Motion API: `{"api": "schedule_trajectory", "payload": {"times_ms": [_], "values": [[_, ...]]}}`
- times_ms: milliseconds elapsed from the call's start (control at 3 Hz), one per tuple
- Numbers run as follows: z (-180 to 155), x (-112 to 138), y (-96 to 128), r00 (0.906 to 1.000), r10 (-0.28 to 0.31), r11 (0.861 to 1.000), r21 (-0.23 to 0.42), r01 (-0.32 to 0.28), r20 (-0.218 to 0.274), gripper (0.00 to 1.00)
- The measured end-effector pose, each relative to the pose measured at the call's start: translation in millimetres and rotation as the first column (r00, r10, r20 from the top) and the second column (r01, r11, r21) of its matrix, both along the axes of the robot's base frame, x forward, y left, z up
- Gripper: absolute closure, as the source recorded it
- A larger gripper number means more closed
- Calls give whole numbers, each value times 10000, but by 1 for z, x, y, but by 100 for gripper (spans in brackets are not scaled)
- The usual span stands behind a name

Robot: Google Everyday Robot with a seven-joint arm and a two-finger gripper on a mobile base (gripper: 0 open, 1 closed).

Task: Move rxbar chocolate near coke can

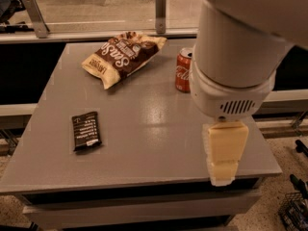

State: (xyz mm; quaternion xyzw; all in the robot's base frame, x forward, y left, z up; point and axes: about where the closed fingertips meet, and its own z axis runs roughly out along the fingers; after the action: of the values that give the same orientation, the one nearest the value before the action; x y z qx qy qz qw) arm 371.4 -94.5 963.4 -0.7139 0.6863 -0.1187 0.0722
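- grey flat-topped bench (154, 124): fills most of the view; everything of interest lies on it
- white cylindrical robot arm (231, 66): hangs over the right edge and hides part of the can; judged it must swing across to the left edge before any grasp
- brown-and-cream crinkled chip bag (122, 57): near the far edge, left of centre; not the target; keep the path off it
- cream-coloured two-finger gripper (222, 174): over the near right corner, well apart from the bar; cannot tell whether it is spread or closed
- red aluminium coke can (183, 73): upright near the far edge, right of centre; approach gently so it does not topple
- black-brown flat rxbar chocolate (86, 130): lying flat near the left edge, toward the near side, well apart from the can; thin wrapper, so best to come straight down, pinch across the short width, lift clear, and set it just beside the can
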Motion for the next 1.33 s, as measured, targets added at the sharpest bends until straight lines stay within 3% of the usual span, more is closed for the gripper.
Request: {"api": "schedule_trajectory", "payload": {"times_ms": [1000,1333], "values": [[0,0,0,10000,4,10000,0,-4,0,0],[4,7,1,9996,288,9987,427,-287,-19,0]]}}
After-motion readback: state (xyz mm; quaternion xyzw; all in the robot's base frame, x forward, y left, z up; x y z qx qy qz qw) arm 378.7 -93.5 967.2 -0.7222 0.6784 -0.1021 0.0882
